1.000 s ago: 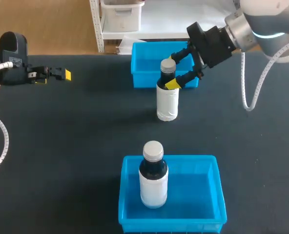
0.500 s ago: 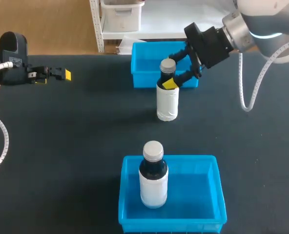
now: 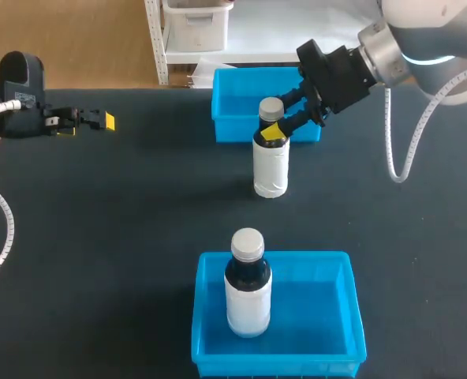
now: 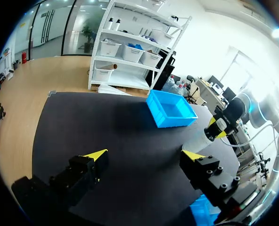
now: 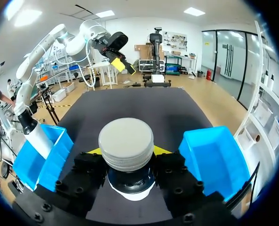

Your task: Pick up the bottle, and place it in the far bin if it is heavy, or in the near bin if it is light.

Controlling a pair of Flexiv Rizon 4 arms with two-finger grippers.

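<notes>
The bottle [image 3: 270,162] stood upright on the table [image 3: 115,213], near the middle, just in front of the far bin [image 3: 235,101]. The right claw [image 3: 275,120] pressed its two fingers on the bottle's neck, one on each side, just under the cap, so it was gripping the bottle. The bottle seemed to rest on the table, so I think the step was the grab, with the lift not yet done. Next the claw would need to lift it and feel how heavy it is, then pick the far bin or the near bin [image 3: 332,320]. Another bottle [image 3: 248,298] stood in the near bin's left part. The left claw [image 4: 145,155] was open and empty, far off at the table's left side
</notes>
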